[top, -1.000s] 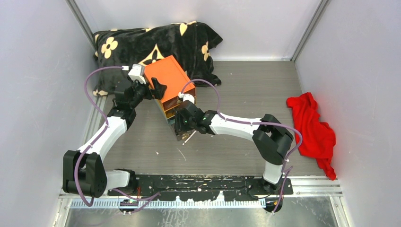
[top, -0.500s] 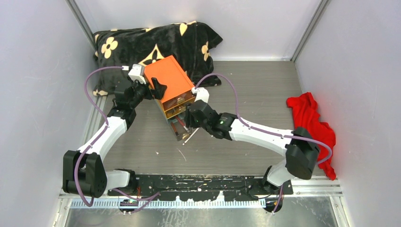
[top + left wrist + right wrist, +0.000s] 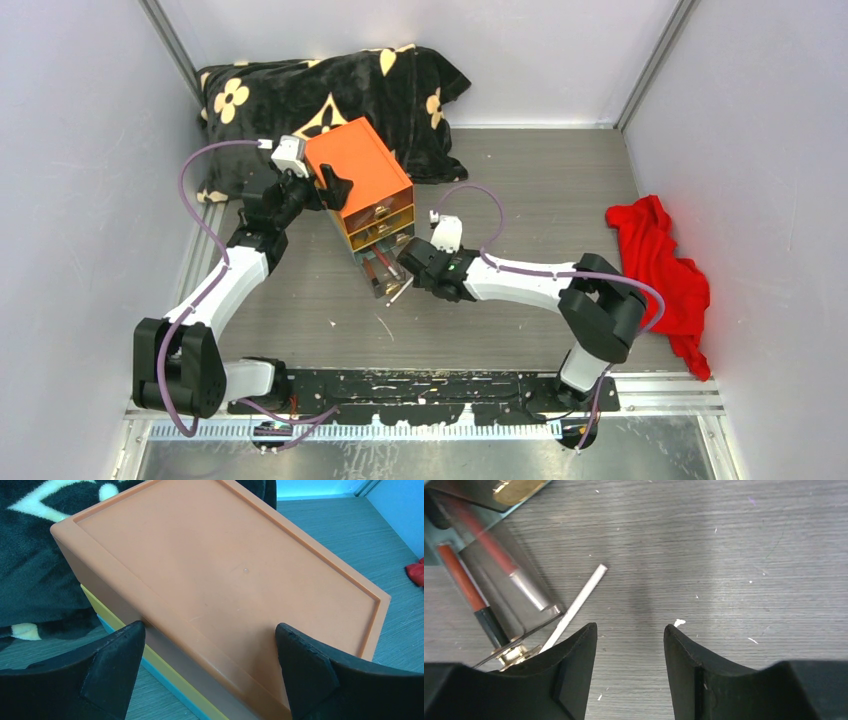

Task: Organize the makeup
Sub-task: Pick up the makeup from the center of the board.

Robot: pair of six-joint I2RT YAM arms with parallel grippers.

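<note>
Orange box (image 3: 357,172) beside blanket (image 3: 300,95); white pencil (image 3: 574,607) beside drawer (image 3: 383,275); red cloth (image 3: 660,260) apart.

a grey wood-grain table (image 3: 540,180) is filling the middle of the frame. a black blanket (image 3: 330,90) with cream flowers is lying bunched at the upper left. an orange box (image 3: 355,170) is sitting left of centre, just beside the blanket, with a clear drawer (image 3: 383,272) sticking out toward the bottom. a thin white pencil (image 3: 574,607) is lying on the bare surface by the drawer's corner. a red cloth (image 3: 660,265) is lying crumpled at the right edge. pale specks (image 3: 679,622) are dotting the wood.
</note>
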